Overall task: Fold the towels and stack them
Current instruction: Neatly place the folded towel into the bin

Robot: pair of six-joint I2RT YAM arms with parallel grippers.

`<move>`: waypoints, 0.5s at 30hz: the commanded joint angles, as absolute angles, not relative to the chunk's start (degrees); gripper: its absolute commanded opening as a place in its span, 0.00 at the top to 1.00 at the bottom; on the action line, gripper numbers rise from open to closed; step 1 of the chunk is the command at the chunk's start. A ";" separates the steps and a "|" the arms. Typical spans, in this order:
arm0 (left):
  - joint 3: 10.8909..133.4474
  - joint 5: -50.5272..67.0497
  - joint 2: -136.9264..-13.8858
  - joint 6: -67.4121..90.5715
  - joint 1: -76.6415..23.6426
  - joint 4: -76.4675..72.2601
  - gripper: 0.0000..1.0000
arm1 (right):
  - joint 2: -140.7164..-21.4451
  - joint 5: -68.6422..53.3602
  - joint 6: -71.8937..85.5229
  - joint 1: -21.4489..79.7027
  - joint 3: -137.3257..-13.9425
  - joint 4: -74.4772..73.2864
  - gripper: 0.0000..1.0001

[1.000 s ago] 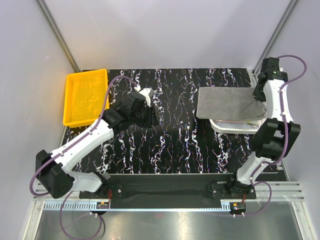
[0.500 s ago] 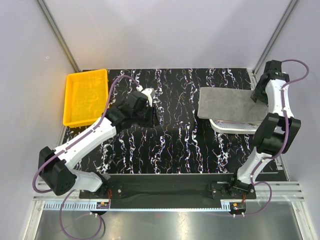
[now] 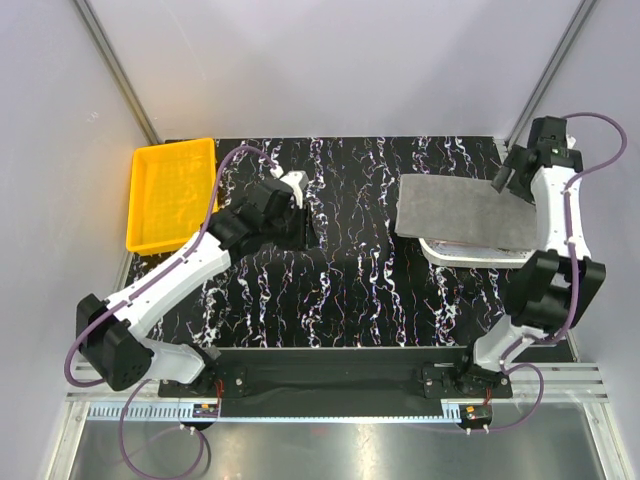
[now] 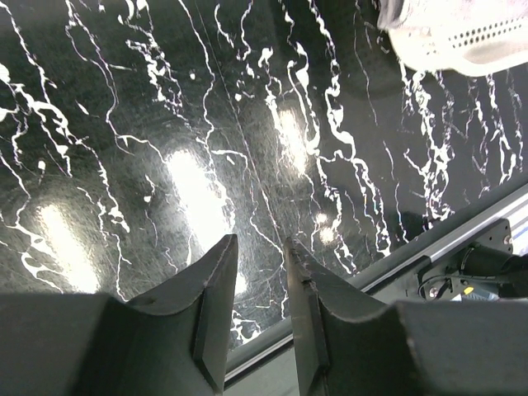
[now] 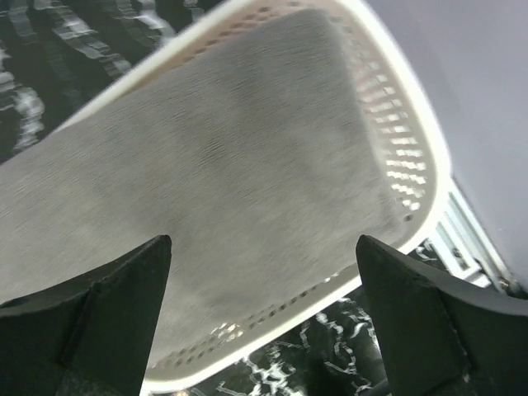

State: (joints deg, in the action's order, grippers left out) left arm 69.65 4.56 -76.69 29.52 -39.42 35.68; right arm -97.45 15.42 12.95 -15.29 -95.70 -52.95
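One plain grey towel (image 3: 462,208) lies spread flat at the right, its near part draped over the white slotted basket (image 3: 470,257). In the right wrist view the towel (image 5: 231,157) fills the basket (image 5: 417,132) below. My right gripper (image 3: 508,176) hovers over the towel's far right corner; its jaws (image 5: 264,247) stand wide open with nothing between them. Over the bare table left of centre, my left gripper (image 3: 310,228) is open by a narrow gap (image 4: 260,243) and holds nothing. No other towels show.
A yellow plastic bin (image 3: 172,193) sits at the far left corner of the black marbled table (image 3: 350,280). The basket's corner (image 4: 462,33) shows at the top right of the left wrist view. Grey walls enclose the table's sides and back.
The right gripper opened and let go of the grey towel, then drew back toward the far right corner. The towel settled flatter. The left arm shifted slightly.
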 commanded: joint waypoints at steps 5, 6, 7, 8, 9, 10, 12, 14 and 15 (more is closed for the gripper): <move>73.39 4.14 -74.89 28.30 -37.71 34.89 0.64 | -84.65 15.03 17.14 3.83 -89.40 -45.71 0.00; 73.13 3.96 -74.53 28.47 -37.53 34.81 0.64 | -81.51 13.81 17.57 9.26 -85.64 -42.48 0.00; 72.86 3.43 -73.66 28.48 -37.18 34.72 0.64 | -79.82 13.97 19.32 12.01 -83.52 -40.89 0.00; 72.08 3.17 -73.30 28.48 -37.00 34.72 0.64 | -76.41 13.71 19.86 14.48 -81.32 -39.04 0.00; 71.72 2.90 -72.95 28.56 -36.74 34.80 0.64 | -74.64 9.97 20.30 16.85 -78.78 -34.15 0.00; 71.20 2.47 -72.17 28.56 -36.56 34.80 0.64 | -72.97 8.97 21.87 20.36 -73.79 -31.93 0.00; 69.71 2.11 -71.20 28.56 -36.12 34.81 0.63 | -69.01 3.12 22.67 22.49 -68.93 -24.92 0.00; 68.65 1.23 -69.88 28.65 -35.77 34.72 0.63 | -66.37 0.88 24.61 22.59 -63.65 -22.42 0.00; 67.34 1.06 -69.35 28.65 -35.86 34.63 0.63 | -65.75 0.70 24.70 22.67 -61.28 -20.93 0.00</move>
